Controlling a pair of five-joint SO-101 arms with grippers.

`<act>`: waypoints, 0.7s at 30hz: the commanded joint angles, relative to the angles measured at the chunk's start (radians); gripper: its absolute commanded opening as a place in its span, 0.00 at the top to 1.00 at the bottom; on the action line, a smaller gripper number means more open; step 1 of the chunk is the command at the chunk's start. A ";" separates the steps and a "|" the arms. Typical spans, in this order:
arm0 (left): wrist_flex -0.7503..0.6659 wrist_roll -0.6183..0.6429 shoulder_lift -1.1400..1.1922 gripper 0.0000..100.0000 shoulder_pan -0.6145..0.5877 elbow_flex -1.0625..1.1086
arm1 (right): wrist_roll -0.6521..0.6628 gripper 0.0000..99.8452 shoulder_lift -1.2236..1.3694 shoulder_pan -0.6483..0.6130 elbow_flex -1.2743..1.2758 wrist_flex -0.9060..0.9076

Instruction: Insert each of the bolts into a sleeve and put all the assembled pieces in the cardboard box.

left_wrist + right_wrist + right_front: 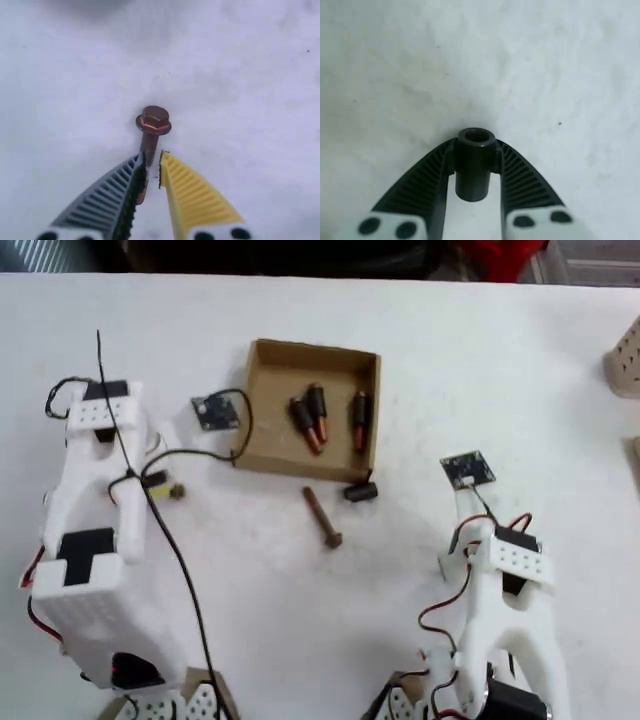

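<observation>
Copper in colour, a hex-headed bolt (153, 121) lies under the tips of the left claw (152, 157), whose grey and yellow fingers (192, 192) are not gripping it. Its head points away from the wrist, on the white desk (450, 360). In the high view this bolt's head (177, 492) pokes out from under the left arm (90, 500), well to the left of the cardboard box (272, 375).

The right claw (475, 147) is clamped on a black sleeve (474, 165). Its dark ribbed fingers (427, 180) hug the tube's sides, and the open bore faces away from the wrist. The right arm (505, 590) stands at the near right of the desk, apart from the box.

Inside the box lie three assembled pieces (307, 426), each a copper bolt with a dark sleeve on it. Two are close together near the middle and one is by the right wall. Just outside the box's near right corner sits a spare sleeve (361, 492), and near it a loose bolt (323, 517) lies flat on the desk with its head towards the arms. A small circuit board (217, 412) lies just left of the box.
</observation>
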 commanded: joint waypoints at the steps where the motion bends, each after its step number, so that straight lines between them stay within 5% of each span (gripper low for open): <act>1: 0.020 -0.097 -0.005 0.91 -0.002 0.002 | 0.014 0.98 -0.039 0.001 -0.005 -0.010; 11: 0.008 -0.064 -0.005 0.84 -0.007 -0.006 | 0.015 0.98 -0.039 -0.001 -0.005 -0.010; 21: -0.169 -0.063 -0.002 0.84 -0.001 0.080 | 0.015 0.98 -0.039 -0.001 -0.005 -0.010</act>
